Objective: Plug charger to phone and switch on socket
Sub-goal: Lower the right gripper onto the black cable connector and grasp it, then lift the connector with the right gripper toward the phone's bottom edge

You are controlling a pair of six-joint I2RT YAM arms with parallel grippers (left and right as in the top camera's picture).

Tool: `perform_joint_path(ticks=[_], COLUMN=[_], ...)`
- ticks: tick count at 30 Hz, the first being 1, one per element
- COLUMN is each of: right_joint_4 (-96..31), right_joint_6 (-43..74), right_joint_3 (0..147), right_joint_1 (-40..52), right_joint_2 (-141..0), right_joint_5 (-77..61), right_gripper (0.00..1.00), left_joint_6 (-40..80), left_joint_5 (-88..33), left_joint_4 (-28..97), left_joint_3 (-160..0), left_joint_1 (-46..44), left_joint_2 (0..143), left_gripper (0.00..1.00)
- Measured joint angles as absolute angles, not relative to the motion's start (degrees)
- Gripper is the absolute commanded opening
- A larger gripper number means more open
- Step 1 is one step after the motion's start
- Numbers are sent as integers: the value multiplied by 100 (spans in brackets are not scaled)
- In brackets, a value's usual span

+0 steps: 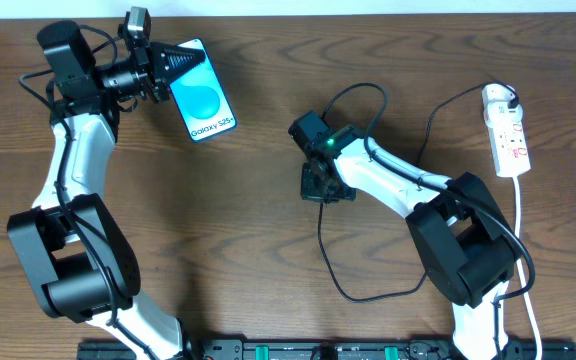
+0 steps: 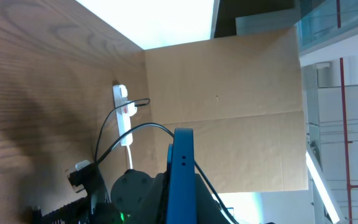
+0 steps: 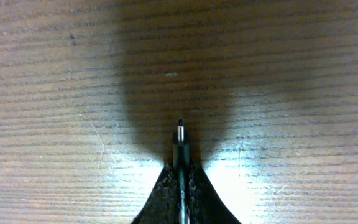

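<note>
Right hand point(image 3: 181, 182) pinches charger point(image 3: 180, 134) tip, well apart from phone point(image 1: 206, 102) near table point(image 1: 268, 30) edge.

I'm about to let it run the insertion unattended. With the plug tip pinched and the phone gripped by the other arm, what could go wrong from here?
1. The plug tip sticks out beyond the right jaws, pinched only at their ends; pushing it against the phone might pivot or slip it.
2. The charger cable lies in loops by the right arm, running to the power strip; reaching toward the phone could snag it or drag the strip.
</note>
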State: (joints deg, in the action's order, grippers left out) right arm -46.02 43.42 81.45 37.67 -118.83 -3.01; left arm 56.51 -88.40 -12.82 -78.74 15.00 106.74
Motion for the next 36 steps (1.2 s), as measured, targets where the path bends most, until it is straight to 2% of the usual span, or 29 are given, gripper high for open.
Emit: perform_joint_path(ticks=[8, 13, 16, 20, 23, 28, 32, 36], right_joint_4=[-4609, -4565, -4222, -3415, -3044, -2086, -1597, -1555], right_joint_6=[4329, 3997, 3494, 2749, 2292, 1645, 1472, 1435], right_joint_3=[8158, 8466, 8729, 8871, 8879, 8882, 8884, 8884], right_joint_1=[3760, 3319, 2727, 1887, 1555, 1170, 1125, 1166], right_joint_2=[-11885, -12044, -12110, -12112, -12112, -12114, -12114, -12114], right_joint_5=[-231, -692, -1699, -3715, -4866, -7196, -8079, -8486], right_gripper=[1, 1, 1, 1, 1, 1, 1, 1], left_joint_6=[5651, 5653, 5655, 5653, 5651, 5653, 5655, 5655], left_joint_5=[-8840, -8840, -8842, -8739, -8499, -8042, -7922, -7843], left_joint_4=[-1284, -1284, -1282, -1284, -1400, -2438, -3186, -3365], left_joint_3=[-7874, -7874, -7874, -7874, -7870, -7828, -7828, -7826], left_joint_1=[1500, 1487, 1470, 1382, 1256, 939, 749, 580], left_joint_2=[10672, 10672, 10672, 10674, 10672, 10674, 10672, 10674], left_gripper=[7, 7, 7, 7, 7, 7, 7, 7])
